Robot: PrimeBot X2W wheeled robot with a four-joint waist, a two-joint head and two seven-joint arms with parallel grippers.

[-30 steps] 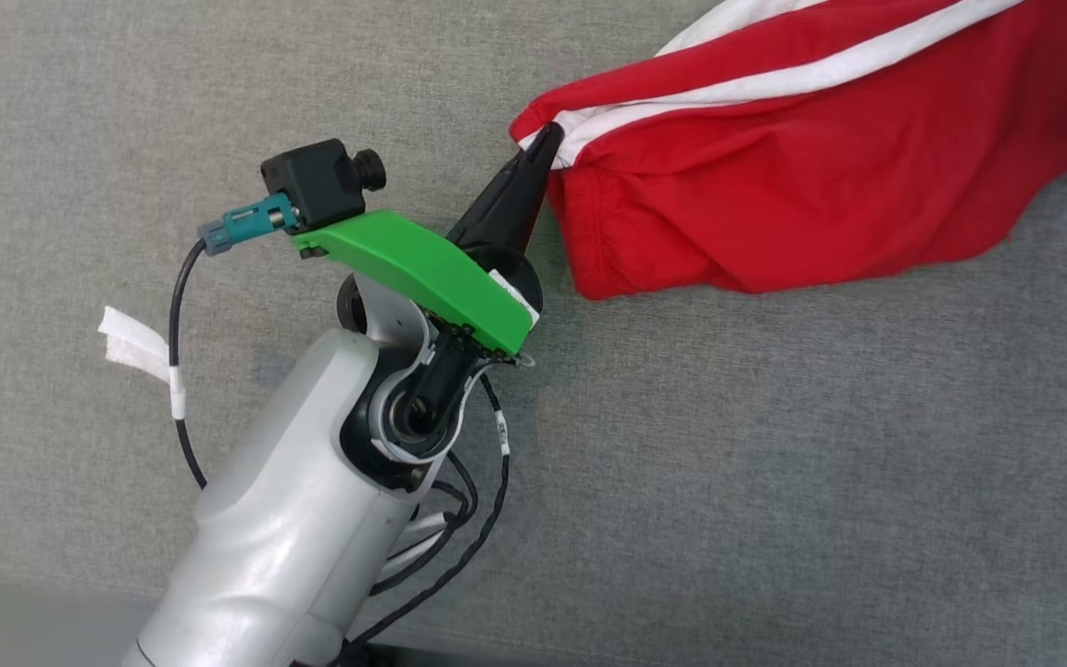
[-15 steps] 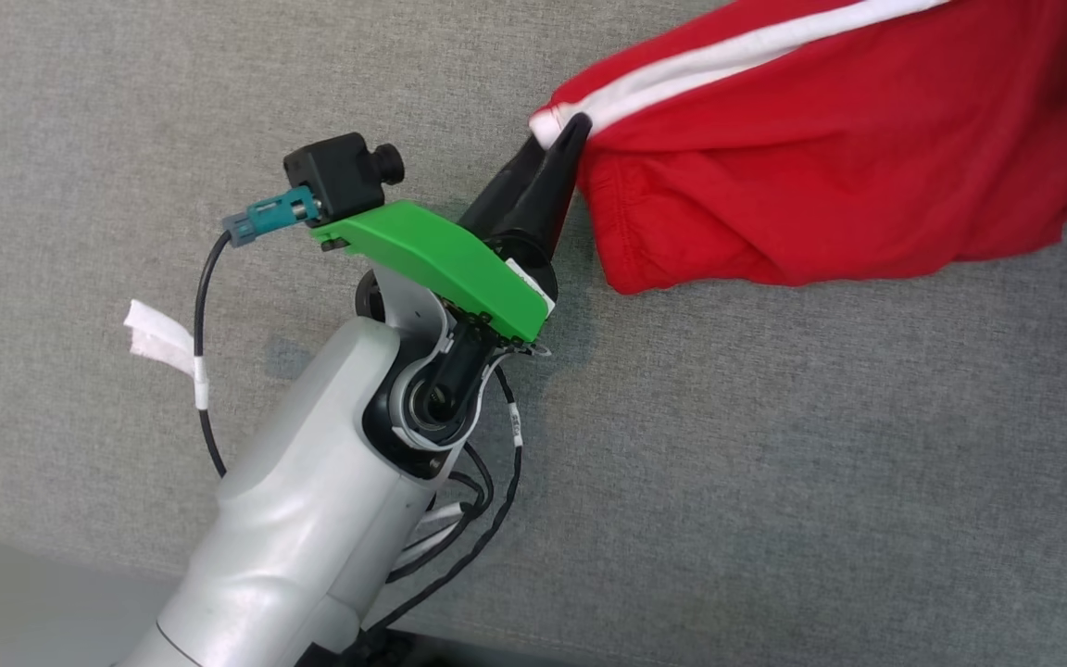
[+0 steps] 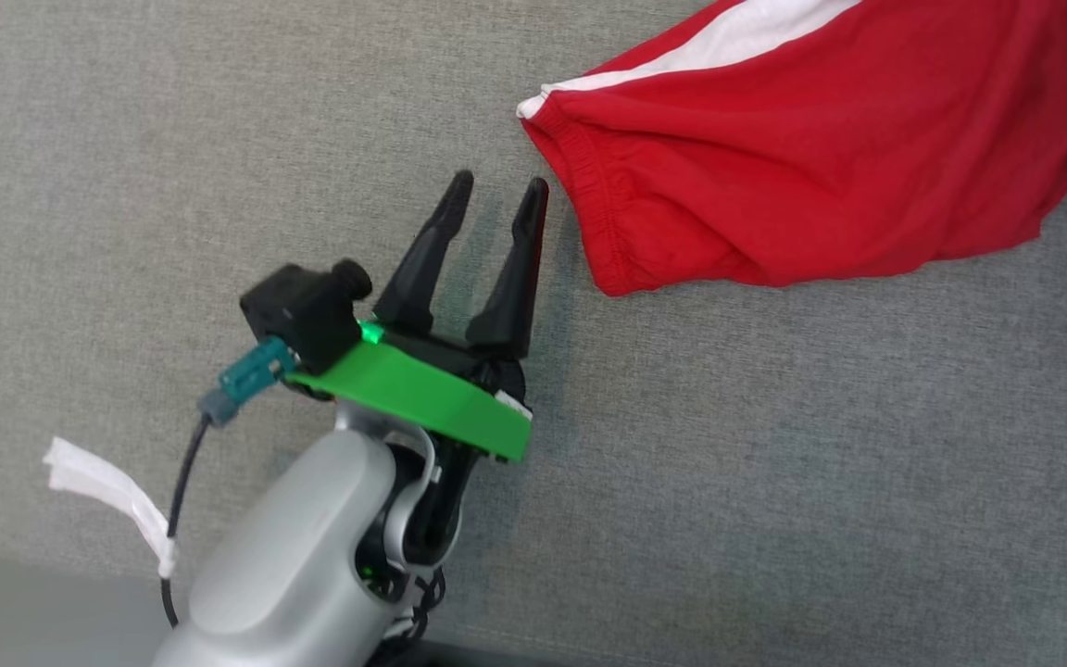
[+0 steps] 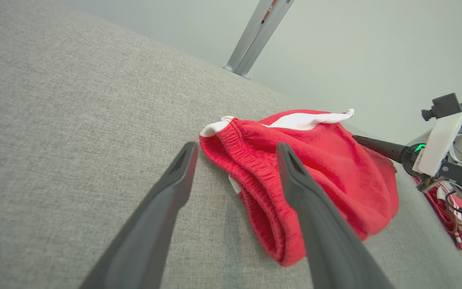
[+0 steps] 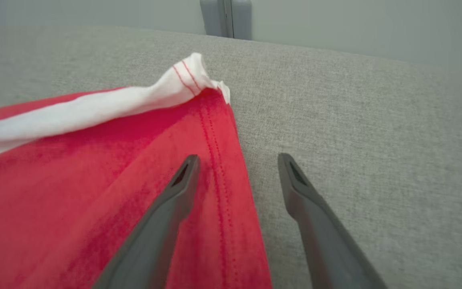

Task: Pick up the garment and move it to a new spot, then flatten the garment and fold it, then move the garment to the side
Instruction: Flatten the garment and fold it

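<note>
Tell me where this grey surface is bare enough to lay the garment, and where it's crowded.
Bare: the wide grey surface below the red garment and right of the left pincer; also the upper-left stretch above that pincer. Crowded: the top right, where the garment lies with the right pincer open over its hem.

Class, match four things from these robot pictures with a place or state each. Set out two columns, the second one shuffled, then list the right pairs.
Column A
1. red cloth garment with white stripe
2. left pincer
3. flat green plastic bracket
4. white paper tag

Column B
a. nearest the head view's lower left corner
b. open, beside the waistband
c. lying on the grey fabric surface
d. carrying a small black camera

Pairs: 1-c, 2-b, 3-d, 4-a
</note>
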